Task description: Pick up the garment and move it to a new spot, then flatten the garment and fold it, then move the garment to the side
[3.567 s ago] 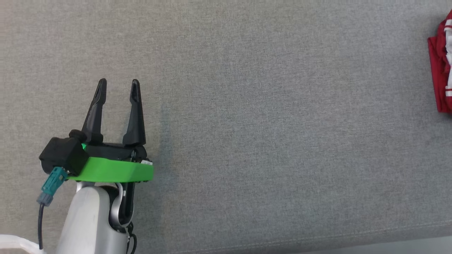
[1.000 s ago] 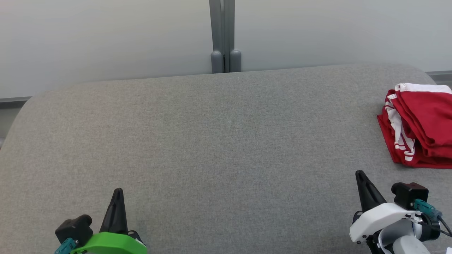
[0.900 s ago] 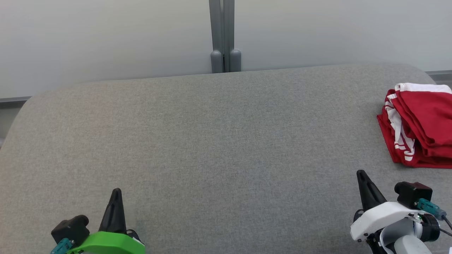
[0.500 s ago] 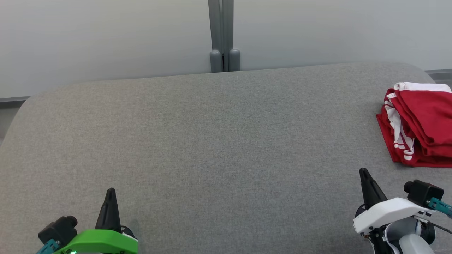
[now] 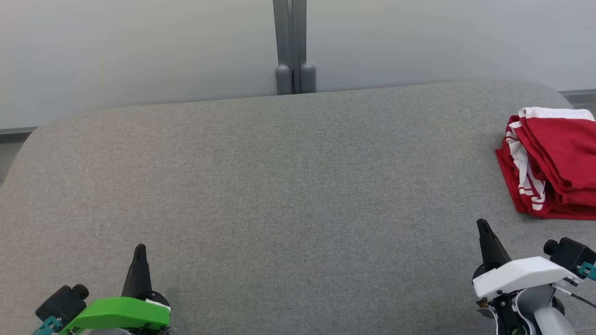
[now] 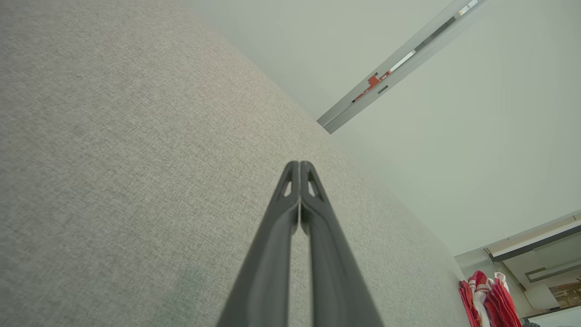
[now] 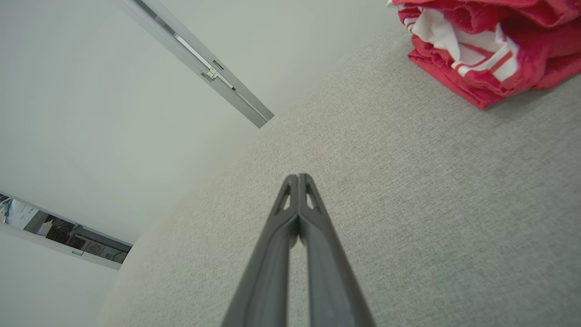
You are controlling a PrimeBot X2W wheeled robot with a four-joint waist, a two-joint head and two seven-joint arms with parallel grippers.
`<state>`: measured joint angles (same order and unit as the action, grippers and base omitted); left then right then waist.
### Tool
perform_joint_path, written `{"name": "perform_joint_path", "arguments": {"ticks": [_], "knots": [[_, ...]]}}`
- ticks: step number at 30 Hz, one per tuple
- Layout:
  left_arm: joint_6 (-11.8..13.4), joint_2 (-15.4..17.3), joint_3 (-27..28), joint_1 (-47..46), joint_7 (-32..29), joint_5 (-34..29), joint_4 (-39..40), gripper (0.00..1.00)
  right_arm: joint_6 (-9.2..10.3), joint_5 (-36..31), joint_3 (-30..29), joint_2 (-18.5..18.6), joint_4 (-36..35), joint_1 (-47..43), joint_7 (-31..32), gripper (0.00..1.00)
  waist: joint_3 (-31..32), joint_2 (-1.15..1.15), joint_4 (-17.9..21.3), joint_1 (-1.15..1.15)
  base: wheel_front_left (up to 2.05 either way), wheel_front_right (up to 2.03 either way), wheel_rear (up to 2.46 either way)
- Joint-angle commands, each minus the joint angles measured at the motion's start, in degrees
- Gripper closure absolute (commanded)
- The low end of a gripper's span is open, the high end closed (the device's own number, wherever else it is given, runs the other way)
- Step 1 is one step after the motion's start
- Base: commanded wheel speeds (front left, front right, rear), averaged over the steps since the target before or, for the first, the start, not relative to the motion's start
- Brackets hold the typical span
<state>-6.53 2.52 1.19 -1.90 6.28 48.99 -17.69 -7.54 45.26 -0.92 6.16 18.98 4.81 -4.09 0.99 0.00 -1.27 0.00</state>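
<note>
L gripper (image 5: 139, 249) and R gripper (image 5: 482, 225) sit at about same height vs earlier frame, both pressed together. Folded garment (image 5: 554, 163) at right edge, long axis approx top-to-bottom.

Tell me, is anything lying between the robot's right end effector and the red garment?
Nothing; the stretch from the right end effector to the red garment is bare gray upholstery, as the head and right wrist views show.

A grey woven cushion top (image 5: 279, 186) is spreading wide with rounded far corners, a pale wall (image 5: 139, 51) is rising just behind its far edge, a grey double post (image 5: 289, 37) with rounded caps (image 5: 283, 80) is standing at that edge's middle, and a dark skirting strip (image 5: 18, 131) is running beyond its far left corner.
</note>
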Motion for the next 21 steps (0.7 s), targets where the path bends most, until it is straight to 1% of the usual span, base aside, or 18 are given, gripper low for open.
{"name": "perform_joint_path", "arguments": {"ticks": [1,21], "knots": [[-0.18,0.25,0.41,-1.95,-0.45,1.81,0.91,1.00,0.03,1.98,-0.43,0.12,-1.07,1.20,0.42,1.00,-0.02,0.00,0.02,0.00,0.00,0.00,0.00],[-0.48,0.33,1.94,-2.81,-4.19,14.34,1.83,1.00,0.04,15.53,-2.03,-0.89,-2.34,1.42,3.51,1.00,-0.28,0.00,0.30,0.00,0.00,0.00,0.00]]}}
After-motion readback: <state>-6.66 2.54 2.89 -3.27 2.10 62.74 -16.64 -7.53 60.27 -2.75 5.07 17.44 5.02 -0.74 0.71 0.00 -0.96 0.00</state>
